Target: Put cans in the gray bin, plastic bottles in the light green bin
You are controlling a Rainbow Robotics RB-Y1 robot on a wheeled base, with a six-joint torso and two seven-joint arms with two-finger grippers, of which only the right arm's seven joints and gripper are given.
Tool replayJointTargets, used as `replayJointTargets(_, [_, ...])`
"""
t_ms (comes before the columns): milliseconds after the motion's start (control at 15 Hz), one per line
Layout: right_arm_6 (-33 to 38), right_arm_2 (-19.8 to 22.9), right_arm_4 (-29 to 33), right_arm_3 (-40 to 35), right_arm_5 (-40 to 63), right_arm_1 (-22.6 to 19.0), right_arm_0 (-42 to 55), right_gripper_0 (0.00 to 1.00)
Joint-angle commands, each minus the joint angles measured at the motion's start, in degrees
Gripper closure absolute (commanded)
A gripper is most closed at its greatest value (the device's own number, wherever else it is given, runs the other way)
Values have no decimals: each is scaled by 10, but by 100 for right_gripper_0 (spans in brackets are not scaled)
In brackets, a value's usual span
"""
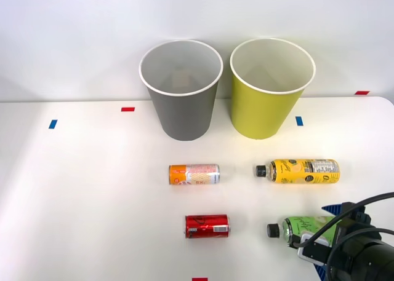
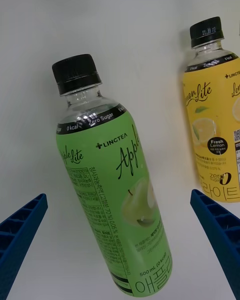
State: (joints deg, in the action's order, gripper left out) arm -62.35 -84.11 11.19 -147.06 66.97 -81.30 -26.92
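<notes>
Cans lay on the white table point(image 1: 80, 207) well to the left of the right gripper point(image 1: 320, 247): the orange and silver can point(image 1: 194, 174) farther from it, the red can point(image 1: 207, 225) nearer, both on their sides. Beyond them stood the gray bin point(image 1: 180, 90) and, to its right, the light green bin point(image 1: 271, 87), upright and far from the gripper. The yellow bottle point(image 1: 300, 171) lay just beyond the gripper, cap pointing left. The green bottle point(image 2: 117, 185) lay directly under the gripper, between its two blue fingers point(image 2: 20, 230), which were spread wide on either side of the bottle and not touching it. The black cap point(image 1: 273, 230) of the green bottle stuck out to the gripper's left.
</notes>
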Motion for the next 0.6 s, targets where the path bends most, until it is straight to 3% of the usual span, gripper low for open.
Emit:
replayJointTargets(67, [-4, 0, -4, 13, 1, 10, -2, 0])
replayJointTargets(200, [-8, 0, -30, 13, 8, 11, -9, 0])
replayJointTargets(600, [-18, 0, -30, 61, 11, 58, -19, 0])
